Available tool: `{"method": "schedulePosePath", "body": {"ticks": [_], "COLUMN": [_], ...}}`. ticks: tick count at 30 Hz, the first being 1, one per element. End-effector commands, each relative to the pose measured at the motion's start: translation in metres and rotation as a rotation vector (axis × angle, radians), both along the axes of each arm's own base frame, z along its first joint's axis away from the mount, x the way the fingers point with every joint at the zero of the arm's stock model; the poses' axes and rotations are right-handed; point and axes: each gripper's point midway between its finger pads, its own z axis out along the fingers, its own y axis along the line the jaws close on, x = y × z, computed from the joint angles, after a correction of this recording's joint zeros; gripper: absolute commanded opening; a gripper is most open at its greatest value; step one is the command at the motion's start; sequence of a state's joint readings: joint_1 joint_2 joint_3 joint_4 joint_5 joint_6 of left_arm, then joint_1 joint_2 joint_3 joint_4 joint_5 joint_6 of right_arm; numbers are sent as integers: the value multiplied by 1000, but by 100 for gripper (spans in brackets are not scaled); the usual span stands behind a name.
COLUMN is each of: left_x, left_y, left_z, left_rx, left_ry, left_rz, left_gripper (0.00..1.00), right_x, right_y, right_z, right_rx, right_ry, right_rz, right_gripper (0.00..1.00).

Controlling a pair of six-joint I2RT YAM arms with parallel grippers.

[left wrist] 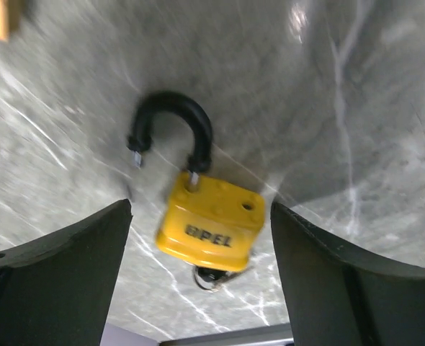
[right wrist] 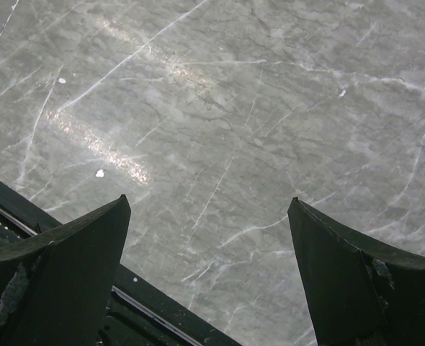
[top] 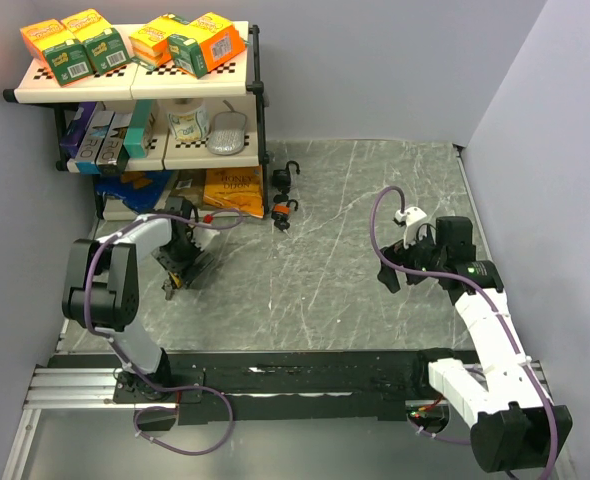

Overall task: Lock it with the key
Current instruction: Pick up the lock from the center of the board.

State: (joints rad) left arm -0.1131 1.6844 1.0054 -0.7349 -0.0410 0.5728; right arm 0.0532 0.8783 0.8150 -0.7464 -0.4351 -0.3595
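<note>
A yellow padlock (left wrist: 211,223) lies on the marble table in the left wrist view. Its black shackle (left wrist: 173,122) stands open, with one end free of the body. A key with a ring (left wrist: 212,277) sticks out of its bottom. My left gripper (left wrist: 201,209) is open and its fingers (left wrist: 68,267) stand on either side of the padlock, apart from it. In the top view the left gripper (top: 178,268) points down at the table's left side and partly hides the padlock. My right gripper (top: 390,275) is open and empty above bare marble (right wrist: 209,202).
A three-level shelf (top: 135,85) with boxes stands at the back left. Two more padlocks, one black (top: 287,177) and one orange (top: 285,212), lie beside the shelf's right leg. A black rail (top: 305,375) runs along the table's near edge.
</note>
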Motion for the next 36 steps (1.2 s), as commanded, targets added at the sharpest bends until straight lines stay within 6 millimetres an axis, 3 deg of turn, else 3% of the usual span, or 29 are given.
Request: {"method": "schedulePosePath", "body": {"ticks": [1,7,10,13,17,20,24,29,31,33,36], "left_x": [27,28,28,24,23,24,28,37,40,51,63], "left_y": [-6,-10,-11,-12,-19,-37,-79,-144,-159,-156,-163], "left_z": [7,3,4,9,24,49,105,189,213,225,261], "left_rx": [-17,-35,-41,-50,-88,-181,-384,-695,-789,-795,-925], "left_ry": [-58,-45,-52,-56,-71,-102,-191,-310,-335,-386,-457], "left_rz": [-65,-86,-78,-72,-8,60,142,270,318,406,552], "left_gripper": [83,80,72,59,33,18,2,1,1,1,1], "right_x": [15,14,14,13,12,12,15,23,30,32,35], "right_y": [0,0,0,1,2,5,13,23,26,33,46], "right_z": [22,20,21,24,30,37,56,87,98,111,131], "right_rx": [9,3,2,4,15,43,107,238,295,334,411], "right_ry": [-74,-68,-65,-64,-76,-88,-130,-165,-170,-185,-208], "right_rz": [-3,4,5,5,3,-4,-19,-85,-123,-101,-67], "right_gripper": [100,100,100,100,100,100,100,99,100,99,99]}}
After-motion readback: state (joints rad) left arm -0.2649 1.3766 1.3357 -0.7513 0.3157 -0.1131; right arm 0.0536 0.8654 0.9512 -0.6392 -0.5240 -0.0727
